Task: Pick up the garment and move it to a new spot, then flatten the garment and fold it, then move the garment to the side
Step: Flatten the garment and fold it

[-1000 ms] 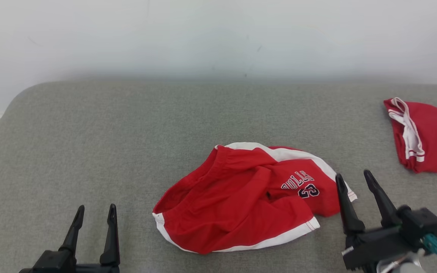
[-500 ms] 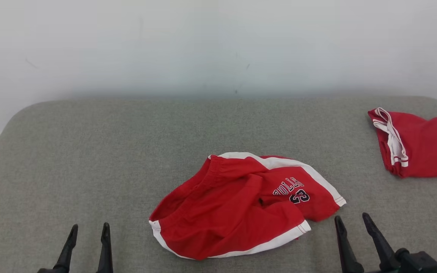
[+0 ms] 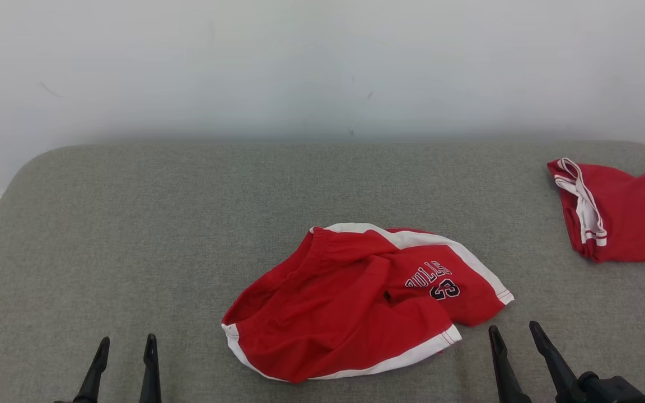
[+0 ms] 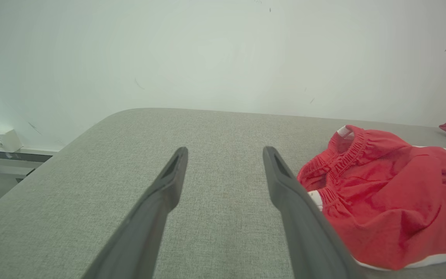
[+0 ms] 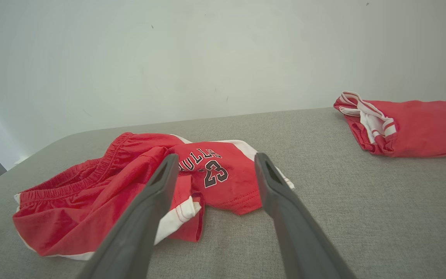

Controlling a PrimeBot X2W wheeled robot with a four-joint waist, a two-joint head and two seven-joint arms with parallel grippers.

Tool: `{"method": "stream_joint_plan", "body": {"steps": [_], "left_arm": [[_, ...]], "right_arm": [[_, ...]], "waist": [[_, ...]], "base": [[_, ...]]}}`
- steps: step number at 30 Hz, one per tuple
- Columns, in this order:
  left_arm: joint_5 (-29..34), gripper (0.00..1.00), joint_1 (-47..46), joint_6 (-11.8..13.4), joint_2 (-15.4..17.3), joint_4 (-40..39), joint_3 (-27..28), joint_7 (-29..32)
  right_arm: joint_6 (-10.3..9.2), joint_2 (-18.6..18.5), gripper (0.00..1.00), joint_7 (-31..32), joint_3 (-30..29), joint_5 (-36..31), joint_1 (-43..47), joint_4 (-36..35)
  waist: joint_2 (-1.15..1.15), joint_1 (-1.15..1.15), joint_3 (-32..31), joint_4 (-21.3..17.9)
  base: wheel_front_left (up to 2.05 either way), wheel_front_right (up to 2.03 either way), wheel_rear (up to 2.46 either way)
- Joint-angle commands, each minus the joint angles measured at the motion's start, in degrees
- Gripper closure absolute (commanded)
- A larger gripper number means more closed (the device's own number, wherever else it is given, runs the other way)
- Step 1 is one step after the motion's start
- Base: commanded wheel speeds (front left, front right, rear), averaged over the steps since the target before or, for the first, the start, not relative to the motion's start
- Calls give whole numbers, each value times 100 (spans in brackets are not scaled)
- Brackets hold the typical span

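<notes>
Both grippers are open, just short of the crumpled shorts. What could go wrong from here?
1. The shorts lie bunched with folds overlapping, so the right gripper may pinch several layers at once and they would likely lift twisted.
2. A second red garment sits at the far right of the table; a new spot over there risks overlap or a mix-up.

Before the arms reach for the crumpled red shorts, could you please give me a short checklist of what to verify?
1. The left gripper open and empty: ok.
2. The right gripper open and empty: ok.
3. The red shorts held by neither gripper: ok.
4. The shorts lying flat: not ok, crumpled.
5. The second red garment lying apart from the shorts: ok.
</notes>
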Motion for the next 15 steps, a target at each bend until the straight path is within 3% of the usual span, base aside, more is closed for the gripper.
{"method": "stream_joint_plan", "body": {"steps": [1, 15], "left_arm": [[-12, 0, 18, 22, 22, -3, 19, -16], [44, 0, -241, -16, 121, 123, -285, -14]], "right_arm": [[-16, 1, 0, 6, 10, -23, 53, -20], [-16, -33, 0, 80, 100, 11, -36, 95]], "waist": [[0, 0, 4, -5], [0, 0, -8, -40]], "base": [[0, 0, 0], [0, 0, 0]]}}
